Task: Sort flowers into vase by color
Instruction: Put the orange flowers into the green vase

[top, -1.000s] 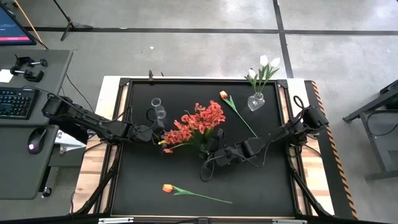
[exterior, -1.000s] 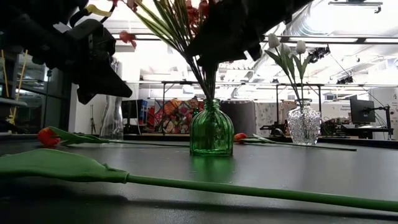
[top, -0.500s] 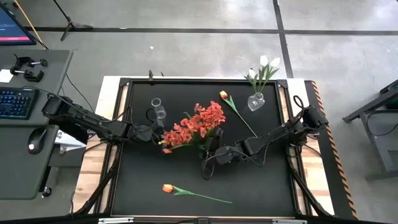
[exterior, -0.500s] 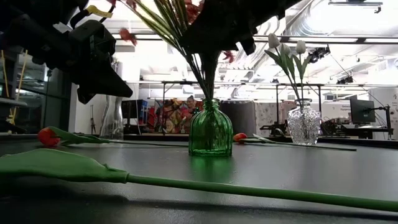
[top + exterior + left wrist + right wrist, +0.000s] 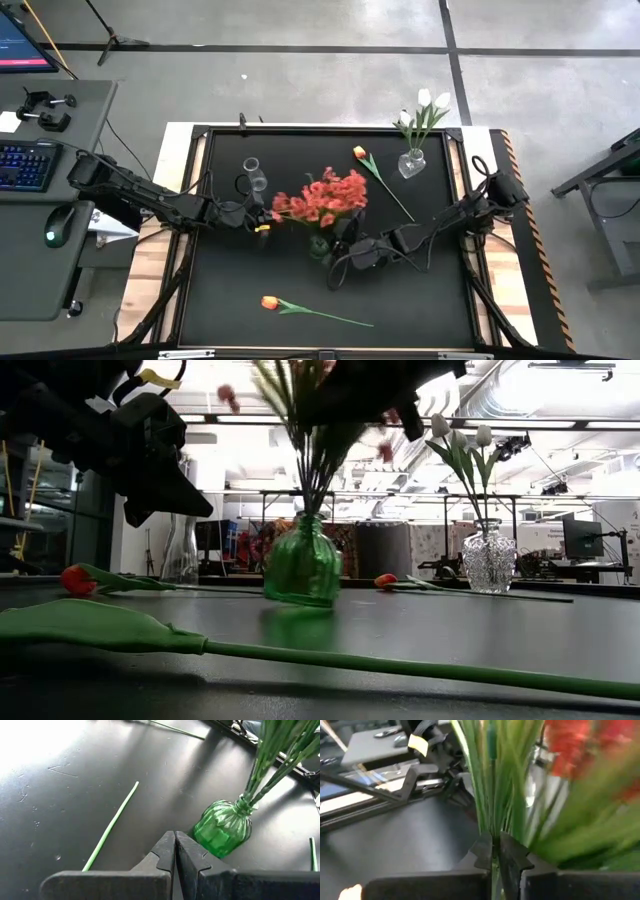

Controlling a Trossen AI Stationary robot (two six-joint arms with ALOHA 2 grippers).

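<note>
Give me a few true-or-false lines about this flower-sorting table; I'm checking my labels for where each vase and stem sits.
1. The white tulips stand in a clear glass vase near the table's far right corner. True.
2. The green vase is empty. False: it holds the green stems of the red-orange blossoms.
3. An orange tulip lies flat on the table near the front edge. True.
4. The left gripper holds a stem. False: its fingers are shut on nothing.
5. The right gripper is closed around the bunch's stems above the green vase. True.
</note>
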